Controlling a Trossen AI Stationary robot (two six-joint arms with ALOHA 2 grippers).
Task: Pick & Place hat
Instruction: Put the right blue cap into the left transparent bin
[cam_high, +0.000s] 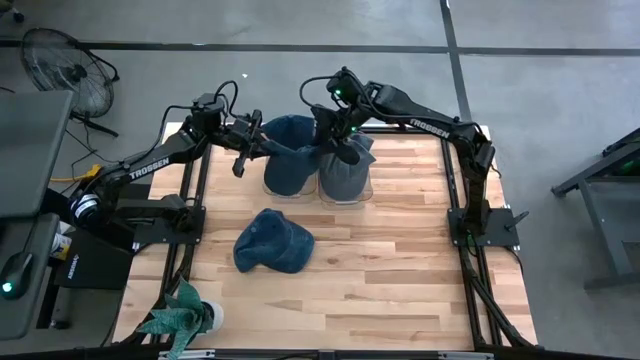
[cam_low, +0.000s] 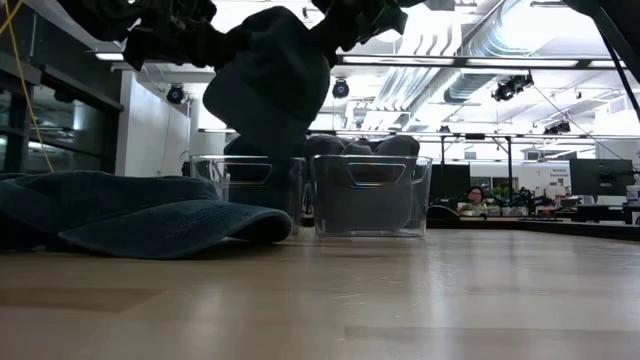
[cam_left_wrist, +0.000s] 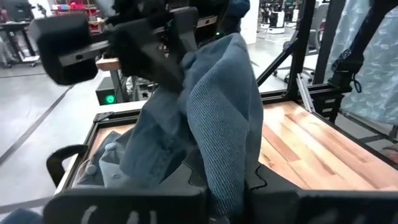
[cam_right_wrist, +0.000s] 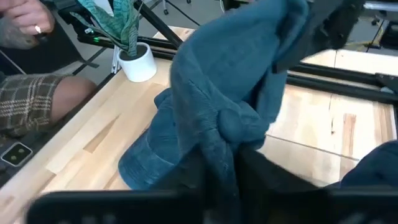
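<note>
A wooden surface (cam_high: 400, 260) carries two clear bins (cam_low: 372, 195) at its far middle, the left holding dark blue fabric, the right lighter grey-blue fabric. Above the left bin, a blue corduroy hat (cam_high: 290, 140) hangs in the air, stretched between both arms. The left pincer (cam_high: 262, 140) is closed on the hat's left side; the right pincer (cam_high: 335, 140) is clamped on a bunched fold at its right side. A second blue cap (cam_high: 272, 243) lies flat on the surface, nearer than the bins. A small potted plant (cam_high: 185, 315) stands at the near left corner.
</note>
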